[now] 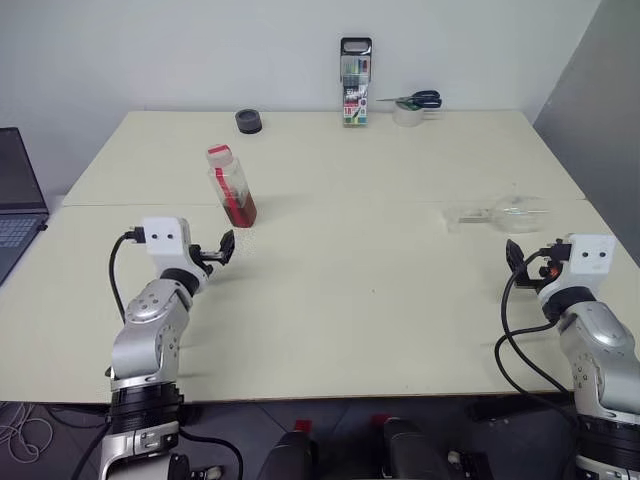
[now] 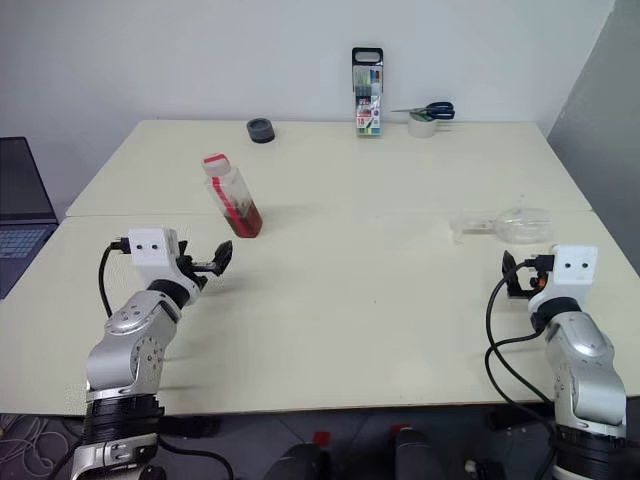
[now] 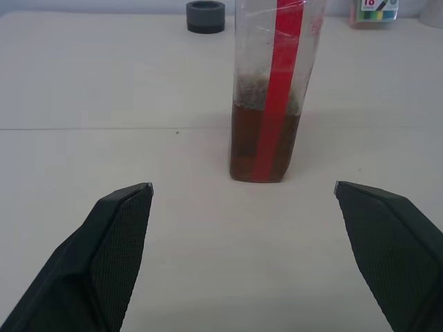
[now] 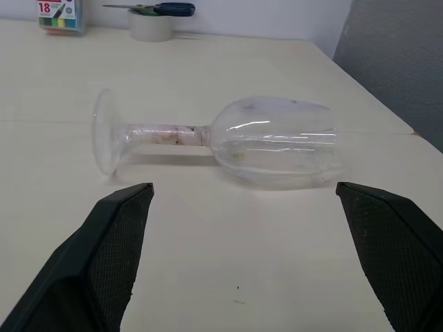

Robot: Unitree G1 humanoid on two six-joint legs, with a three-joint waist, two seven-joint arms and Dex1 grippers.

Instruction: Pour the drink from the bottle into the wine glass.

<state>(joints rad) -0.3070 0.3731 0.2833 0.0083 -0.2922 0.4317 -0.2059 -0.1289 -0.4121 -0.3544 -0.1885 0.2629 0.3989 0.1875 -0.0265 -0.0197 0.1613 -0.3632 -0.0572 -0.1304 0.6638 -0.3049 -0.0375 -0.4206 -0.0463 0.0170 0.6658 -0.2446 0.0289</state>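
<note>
Standing on a cream table [image 1: 340, 300]: 1 bottle, 1 toppled wine glass, 2 grippers waiting nearby.

Bottle [image 1: 232, 186] is standing upright at 10 o'clock of the table's centre, white cap on, drink [image 3: 265, 145] filling its lower part. Left gripper [image 3: 242, 207] is hovering just short of it, fingers spread wide, gripping nothing. Wine glass [image 4: 228, 142] is lying on its side at 3 o'clock, foot pointing toward the table's centre. Right gripper [image 4: 242, 207] is facing it, fingers likewise spread wide and empty. Lining the far edge, 11 to 1 o'clock: black tape roll, marker pack [image 1: 355, 82], tape roll [image 1: 407, 115] carrying scissors [image 1: 415, 99]. Laptop [image 1: 15, 205] is sitting at 9 o'clock.
</note>
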